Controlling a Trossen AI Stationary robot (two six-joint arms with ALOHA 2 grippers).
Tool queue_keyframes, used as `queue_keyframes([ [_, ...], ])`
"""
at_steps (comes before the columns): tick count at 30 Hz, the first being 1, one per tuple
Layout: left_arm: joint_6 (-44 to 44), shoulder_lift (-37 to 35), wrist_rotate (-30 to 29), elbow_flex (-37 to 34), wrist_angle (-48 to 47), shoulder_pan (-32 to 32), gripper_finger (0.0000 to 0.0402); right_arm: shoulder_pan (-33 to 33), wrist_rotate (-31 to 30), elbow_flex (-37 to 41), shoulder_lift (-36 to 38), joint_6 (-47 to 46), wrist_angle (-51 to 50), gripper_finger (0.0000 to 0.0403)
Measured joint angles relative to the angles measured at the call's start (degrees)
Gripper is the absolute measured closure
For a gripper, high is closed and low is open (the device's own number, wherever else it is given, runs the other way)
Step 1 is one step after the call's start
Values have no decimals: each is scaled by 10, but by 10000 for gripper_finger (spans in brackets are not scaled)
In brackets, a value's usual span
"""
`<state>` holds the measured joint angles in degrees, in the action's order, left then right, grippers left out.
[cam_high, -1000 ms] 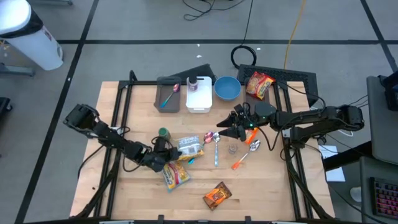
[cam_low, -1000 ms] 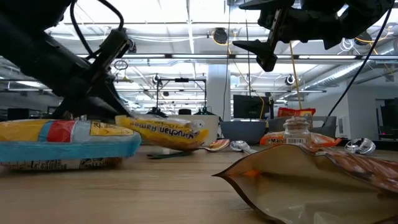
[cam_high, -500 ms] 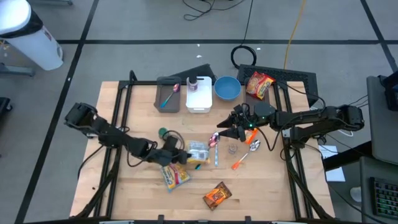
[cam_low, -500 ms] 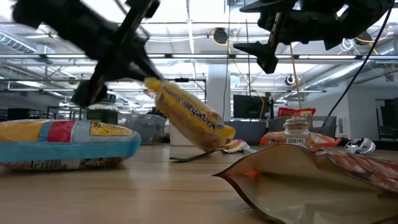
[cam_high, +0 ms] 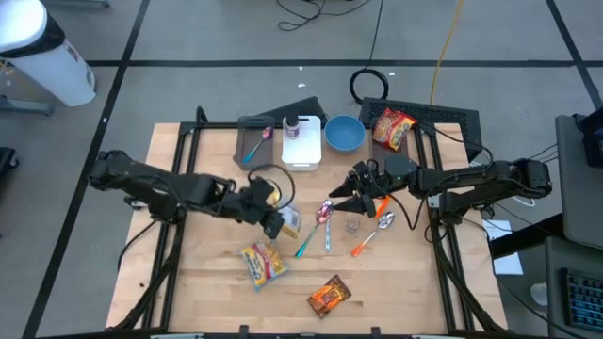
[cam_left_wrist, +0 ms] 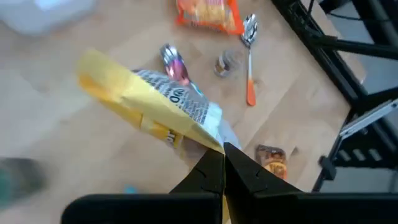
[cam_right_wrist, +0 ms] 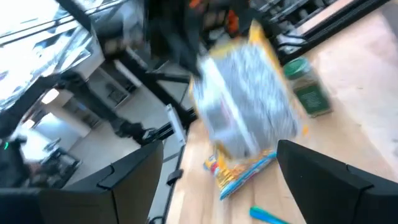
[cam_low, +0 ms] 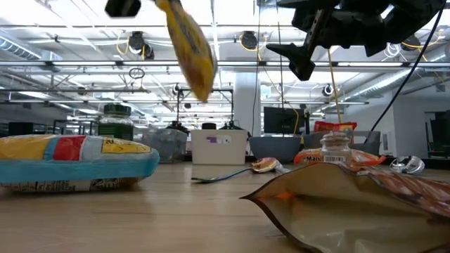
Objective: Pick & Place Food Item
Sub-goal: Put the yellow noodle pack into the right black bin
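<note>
Two arms: reaching toward mid-table from opposite sides.
Left gripper: pinched on the corner of a yellow packet, arm raised high above the wooden table.
Yellow packet: crinkly flat pouch, lifted clear of the table, hanging tilted.
Spoon: shiny metal, just beside.
Right gripper: fingers spread wide, empty, hovering above a small glass jar.
</note>
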<state>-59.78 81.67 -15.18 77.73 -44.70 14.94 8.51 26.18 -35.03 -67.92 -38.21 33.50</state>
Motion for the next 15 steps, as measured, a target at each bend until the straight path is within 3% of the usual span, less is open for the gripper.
queue_keyframes([
  [7,87,4,42,131,-133,-25,400,-4,55,-2,0,3,30,94],
  [11,130,4,97,154,-175,-31,400,-20,58,-23,0,30,26,94],
  [15,178,5,140,156,-185,-34,400,-31,55,-71,-3,99,-50,94],
])
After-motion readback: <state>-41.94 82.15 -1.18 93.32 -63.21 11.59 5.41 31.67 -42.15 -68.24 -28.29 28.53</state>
